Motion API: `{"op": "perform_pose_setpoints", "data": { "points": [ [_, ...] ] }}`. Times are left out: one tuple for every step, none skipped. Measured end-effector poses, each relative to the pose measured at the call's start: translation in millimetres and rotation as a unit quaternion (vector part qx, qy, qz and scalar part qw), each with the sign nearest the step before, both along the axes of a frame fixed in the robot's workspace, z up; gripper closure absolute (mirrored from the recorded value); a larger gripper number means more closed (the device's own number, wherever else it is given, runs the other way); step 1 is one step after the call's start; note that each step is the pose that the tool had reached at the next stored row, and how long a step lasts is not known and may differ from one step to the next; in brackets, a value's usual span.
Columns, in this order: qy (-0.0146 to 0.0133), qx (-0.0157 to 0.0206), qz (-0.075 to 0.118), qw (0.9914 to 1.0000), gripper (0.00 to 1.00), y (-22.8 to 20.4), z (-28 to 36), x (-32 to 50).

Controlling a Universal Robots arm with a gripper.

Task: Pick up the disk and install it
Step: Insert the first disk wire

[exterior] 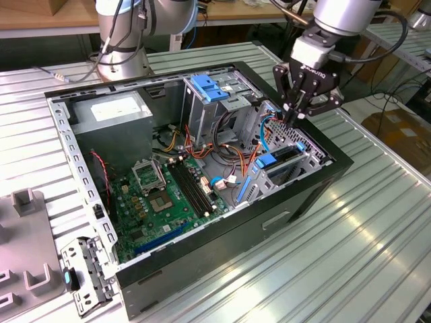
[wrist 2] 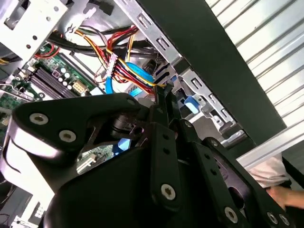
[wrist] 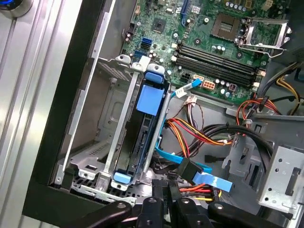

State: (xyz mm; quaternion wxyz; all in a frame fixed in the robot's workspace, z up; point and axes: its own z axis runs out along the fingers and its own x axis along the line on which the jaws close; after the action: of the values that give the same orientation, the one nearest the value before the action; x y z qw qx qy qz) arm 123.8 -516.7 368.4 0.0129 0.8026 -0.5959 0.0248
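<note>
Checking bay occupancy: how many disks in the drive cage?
1. The disk stands in the drive cage, in the slot nearer the cables; neighbouring slot looks empty. Others may be hidden.

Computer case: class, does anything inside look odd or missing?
Yes. The processor socket on the green board is bare, with no cooler over it, and the long memory slots beside it look empty.

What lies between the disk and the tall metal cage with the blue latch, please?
A bundle of coloured power wires and thin blue cables, visible in the exterior view.
</note>
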Motion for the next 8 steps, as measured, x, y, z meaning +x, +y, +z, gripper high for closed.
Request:
{"op": "perform_pose_setpoints", "data": {
  "points": [
    [0.0000, 0.0000, -0.018, 0.99984, 0.83, 0.1, -0.5, -0.1],
    [0.0000, 0.0000, -0.031, 0.99953, 0.83, 0.1, -0.9, -0.1],
    [0.0000, 0.0000, -0.039, 0.99922, 0.83, 0.1, -1.2, -0.1],
    [0.0000, 0.0000, -0.047, 0.99891, 0.83, 0.1, -1.4, 0.0],
    [0.0000, 0.0000, -0.063, 0.99802, 0.83, 0.1, -1.9, -0.1],
    [0.0000, 0.0000, -0.080, 0.99677, 0.83, 0.1, -2.4, -0.1],
    [0.0000, 0.0000, -0.087, 0.99619, 0.83, 0.1, -2.6, 0.0],
    [0.0000, 0.0000, -0.091, 0.99584, 0.83, 0.1, -2.9, -0.1]
  ]
}}
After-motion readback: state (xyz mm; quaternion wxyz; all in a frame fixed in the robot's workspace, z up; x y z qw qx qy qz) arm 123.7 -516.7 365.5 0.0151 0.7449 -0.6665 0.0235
